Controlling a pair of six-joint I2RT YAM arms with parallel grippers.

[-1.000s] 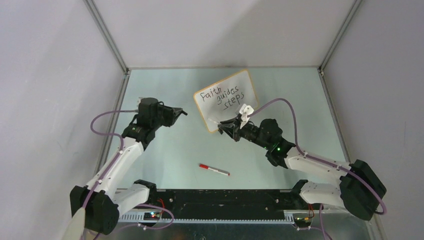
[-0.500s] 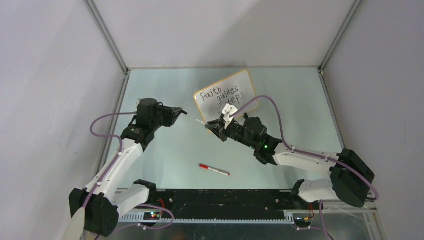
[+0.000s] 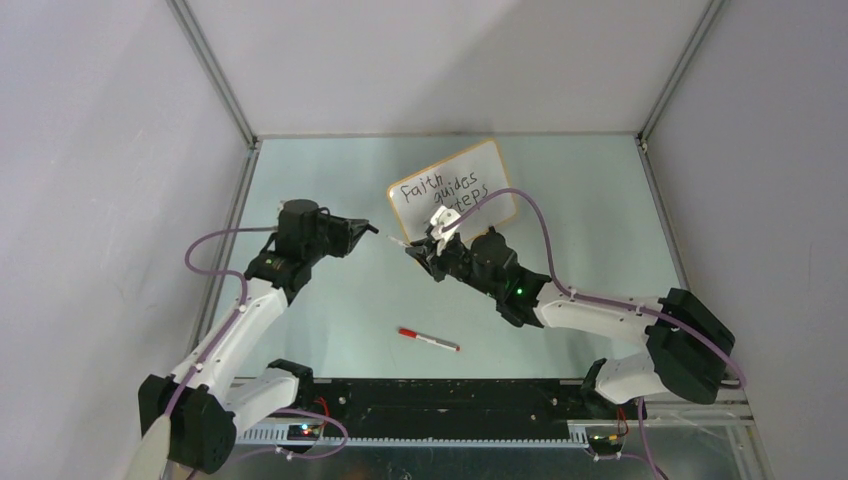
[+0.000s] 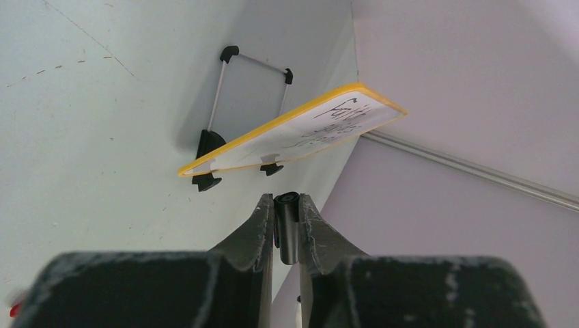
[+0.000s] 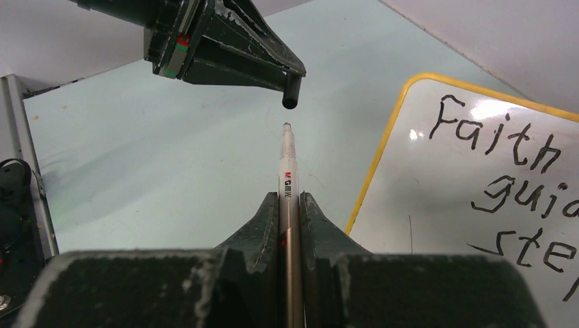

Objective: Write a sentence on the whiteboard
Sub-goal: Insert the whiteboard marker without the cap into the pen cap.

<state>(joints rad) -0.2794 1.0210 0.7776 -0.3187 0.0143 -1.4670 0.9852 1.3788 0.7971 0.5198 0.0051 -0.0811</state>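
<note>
The whiteboard [image 3: 497, 163] stands tilted at the back of the table with an orange frame, and the sentence [image 3: 441, 196] reads "faith guides steps" in black. My right gripper [image 3: 418, 250] is shut on a white marker [image 5: 287, 160], in front of the board's left edge [image 5: 377, 164]. The marker's bare tip points at a black cap [image 5: 291, 92] and stops just short of it. My left gripper [image 4: 286, 201] is shut on that cap [image 4: 287, 229]. In the left wrist view the whiteboard [image 4: 287, 133] shows edge-on on its black feet.
A second marker with a red cap [image 3: 428, 340] lies on the table near the front, between the two arms. Grey walls close in the table on the left, back and right. A wire stand [image 4: 252, 65] lies behind the board.
My right arm has swung left, away from the board's lower edge, carrying the marker up to the left gripper's cap. The left arm has barely moved.
</note>
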